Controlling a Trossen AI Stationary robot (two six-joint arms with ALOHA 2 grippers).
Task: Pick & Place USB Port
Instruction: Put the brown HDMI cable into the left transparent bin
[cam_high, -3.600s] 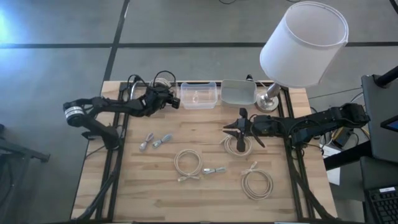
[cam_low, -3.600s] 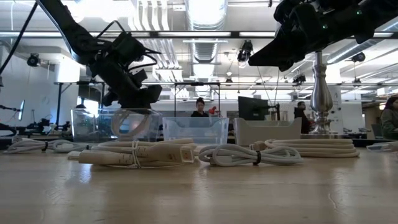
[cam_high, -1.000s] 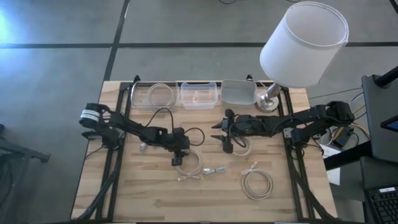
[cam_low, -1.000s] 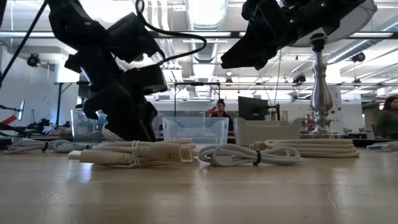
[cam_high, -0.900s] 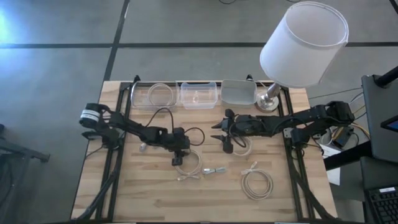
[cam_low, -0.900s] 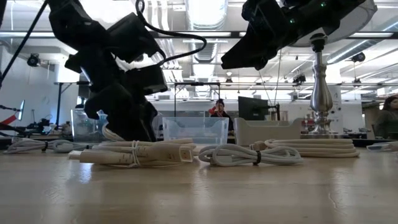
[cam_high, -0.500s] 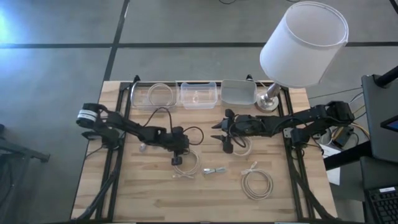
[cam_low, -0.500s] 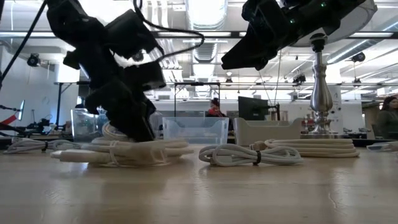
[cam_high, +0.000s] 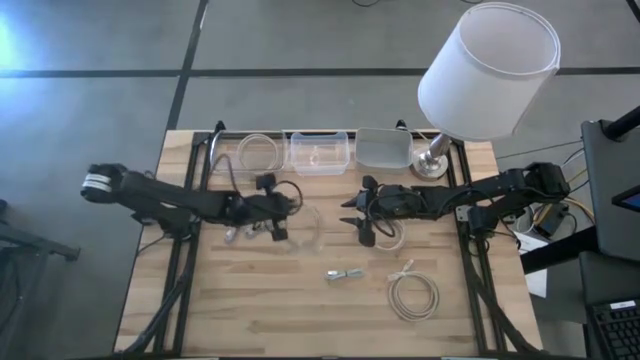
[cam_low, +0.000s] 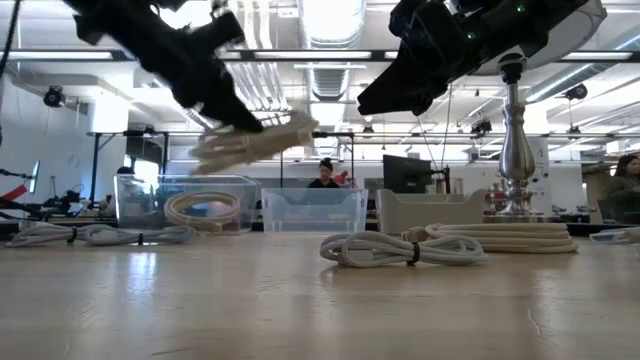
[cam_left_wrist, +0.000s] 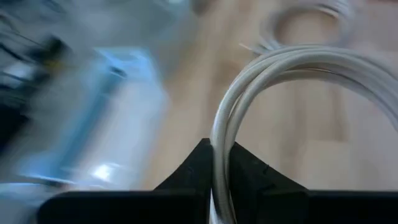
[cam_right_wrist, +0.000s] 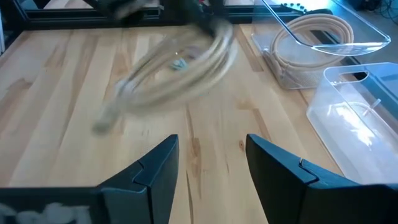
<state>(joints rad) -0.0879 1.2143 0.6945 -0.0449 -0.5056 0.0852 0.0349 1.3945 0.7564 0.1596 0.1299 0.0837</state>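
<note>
Left gripper (cam_high: 262, 213) pinches our coiled white cable (cam_low: 250, 143), lifted clear of the table (cam_high: 250, 300) for carrying | left bin (cam_high: 250, 153), far left, already holds one coil, so likely bound there | right gripper (cam_high: 361, 217) waits spread, empty, above another coil (cam_high: 388, 233) mid-table

The coiled white cable (cam_low: 250, 140) in the left gripper (cam_high: 277, 232) is smeared by motion in the low and right wrist views, so its plug ends cannot be made out, and the left wrist view shows only one arc of it with the bins behind blurred to streaks. From above, the lamp shade (cam_high: 488, 70) hides the lamp's stem and part of the table's far right corner. The small grey tied cables beside the left arm are too small to tell apart.
</note>
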